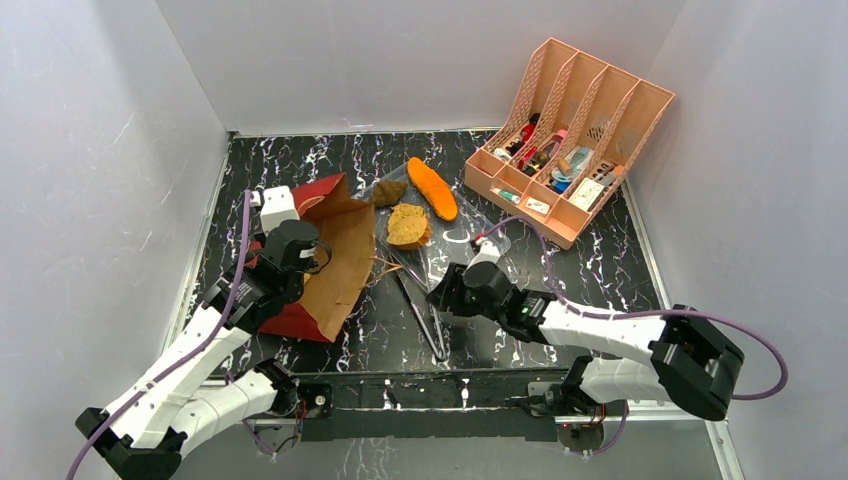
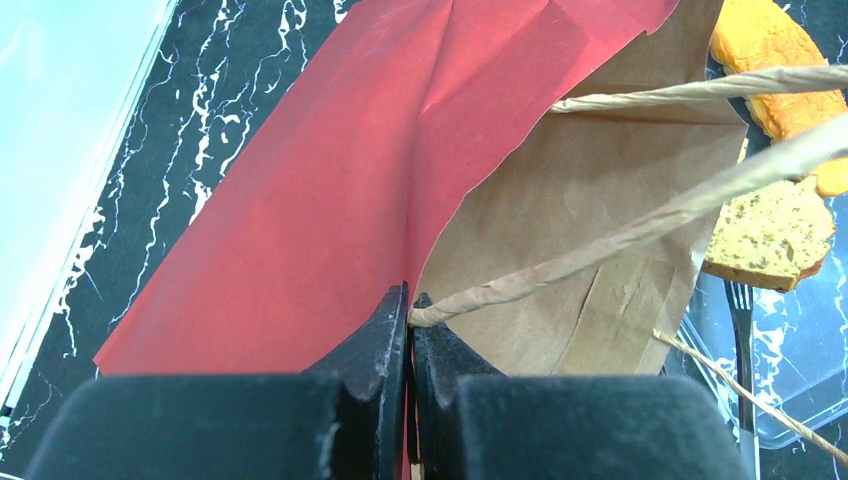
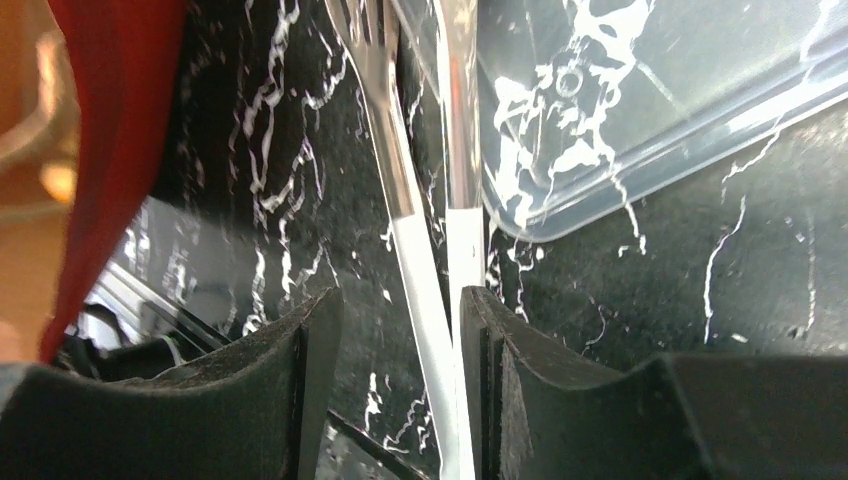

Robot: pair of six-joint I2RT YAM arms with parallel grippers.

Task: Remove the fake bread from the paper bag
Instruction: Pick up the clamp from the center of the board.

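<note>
- left claw: pinched shut on the rim of the paper bag, which lies on its side.
- bread: three pieces out on the tray (one more visible inside the bag).
- right claw: half open astride the fork; task likely near done.

Lit brightly, evenly from overhead; soft shadows on the black white-veined marble tabletop. Sharp from above. Glares white off the clear plastic tray and shiny metal fork up close; blurs over the glossy red paper bag.
</note>
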